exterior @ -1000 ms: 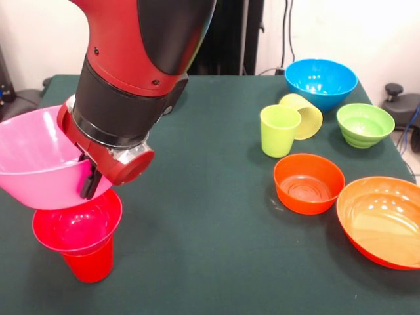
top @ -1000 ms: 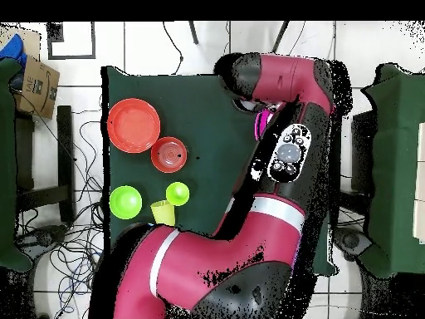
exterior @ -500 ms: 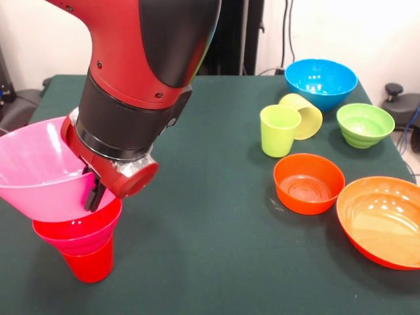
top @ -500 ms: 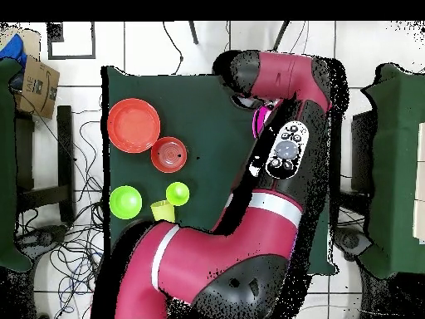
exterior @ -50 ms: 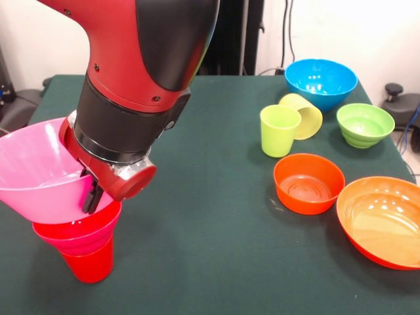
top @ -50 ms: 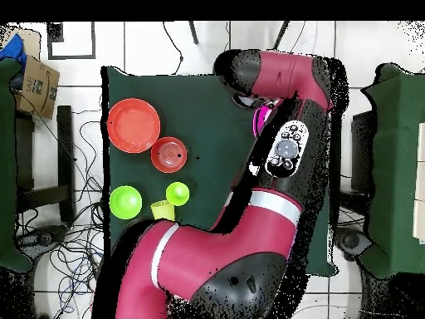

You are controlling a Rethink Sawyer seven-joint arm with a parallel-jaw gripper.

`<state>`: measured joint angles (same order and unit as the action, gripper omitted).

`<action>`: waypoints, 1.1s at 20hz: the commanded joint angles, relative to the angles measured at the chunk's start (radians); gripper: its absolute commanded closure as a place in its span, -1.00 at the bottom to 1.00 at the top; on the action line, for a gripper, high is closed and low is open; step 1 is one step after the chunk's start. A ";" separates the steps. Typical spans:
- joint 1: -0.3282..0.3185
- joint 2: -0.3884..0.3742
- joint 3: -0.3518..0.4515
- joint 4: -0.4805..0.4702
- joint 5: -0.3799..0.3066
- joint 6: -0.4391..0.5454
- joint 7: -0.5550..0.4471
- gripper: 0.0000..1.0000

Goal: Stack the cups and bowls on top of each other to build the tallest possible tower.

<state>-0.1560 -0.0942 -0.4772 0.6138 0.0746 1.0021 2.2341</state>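
At the front left stands the tower: a red cup (exterior @ -50 ms: 88, 266) with a small magenta bowl (exterior @ -50 ms: 75, 231) on it. The large pink bowl (exterior @ -50 ms: 39, 174) rests tilted in the magenta bowl, leaning left. My gripper (exterior @ -50 ms: 90, 197) is shut on the pink bowl's right rim, one black finger showing outside the wall. In the overhead view the arm hides the tower; only a pink sliver of the bowl (top @ -50 ms: 262, 116) shows. A lime green cup (exterior @ -50 ms: 279, 130) stands upright at the right, and a pale yellow cup (exterior @ -50 ms: 303, 115) lies on its side against it.
On the right are a blue bowl (exterior @ -50 ms: 321, 82), a ribbed green bowl (exterior @ -50 ms: 365, 123), a small orange bowl (exterior @ -50 ms: 308, 182) and a large orange bowl (exterior @ -50 ms: 382, 220). Overhead, the large orange bowl (top @ -50 ms: 133, 125) and small orange bowl (top @ -50 ms: 169, 154) lie left of the arm.
The pink bowl came down onto the magenta bowl and tipped further left, the gripper still holding its rim. Over the last half second it barely moved.
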 commanded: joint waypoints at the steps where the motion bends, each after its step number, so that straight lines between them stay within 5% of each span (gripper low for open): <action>1: 0.022 0.004 0.042 -0.001 0.029 0.074 0.187 1.00; 22: 0.051 0.029 -0.002 -0.042 0.091 0.117 0.201 1.00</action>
<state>-0.1396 -0.0720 -0.5226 0.6017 0.1370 1.0025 2.2341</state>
